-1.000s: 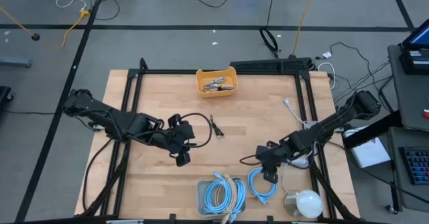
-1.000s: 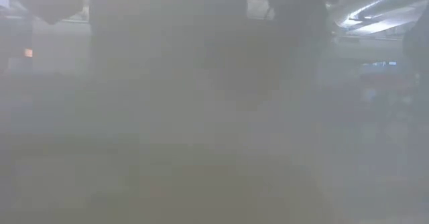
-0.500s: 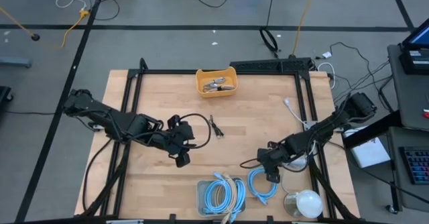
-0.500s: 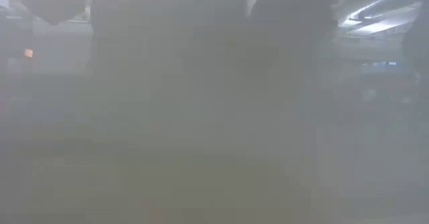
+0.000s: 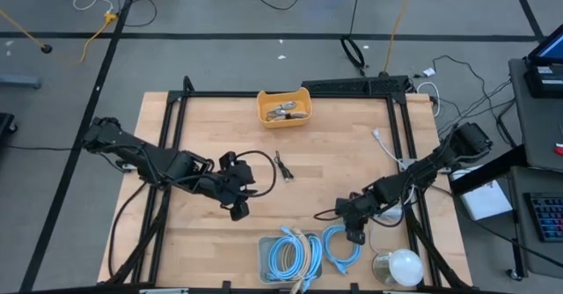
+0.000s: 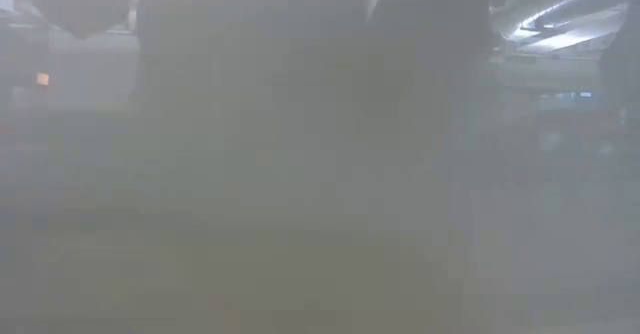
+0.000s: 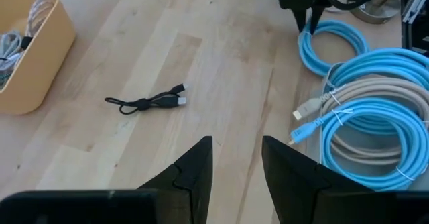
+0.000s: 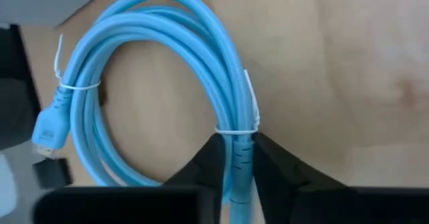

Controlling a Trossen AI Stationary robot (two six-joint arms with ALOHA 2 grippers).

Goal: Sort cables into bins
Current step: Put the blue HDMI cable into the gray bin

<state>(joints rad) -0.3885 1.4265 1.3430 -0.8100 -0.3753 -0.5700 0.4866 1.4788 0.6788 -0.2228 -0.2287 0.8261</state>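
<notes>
A coiled light-blue cable (image 5: 339, 246) lies flat on the table near its near edge, beside the pale grey tray (image 5: 265, 260). The tray holds more light-blue coils and a beige one (image 7: 365, 96). My right gripper (image 5: 354, 232) is down on the far side of the loose coil and shut on it. My left gripper (image 7: 236, 158) is open above bare wood at mid-table (image 5: 237, 204), touching nothing. A short black cable (image 5: 281, 165) lies loose on the wood. The orange-yellow bin (image 5: 283, 106) stands at the far edge with thin cables inside. My right gripper pinches the bundled strands of the light-blue coil between its two fingers, just beside a white tie (image 8: 236, 129). That spot is on the coil's far side (image 7: 310, 37). The fingers come from above, pointing down, and lie across the strands. The coil lies flat on the table.
A round white dome (image 5: 400, 264) sits at the near right corner, close to my right arm. A loose white cord (image 5: 384, 147) lies by the right frame rail. Bare wood stretches between the bin and the tray. The low view shows only haze.
My right gripper has moved a little toward the near edge and down onto the far side of the loose light-blue coil.
</notes>
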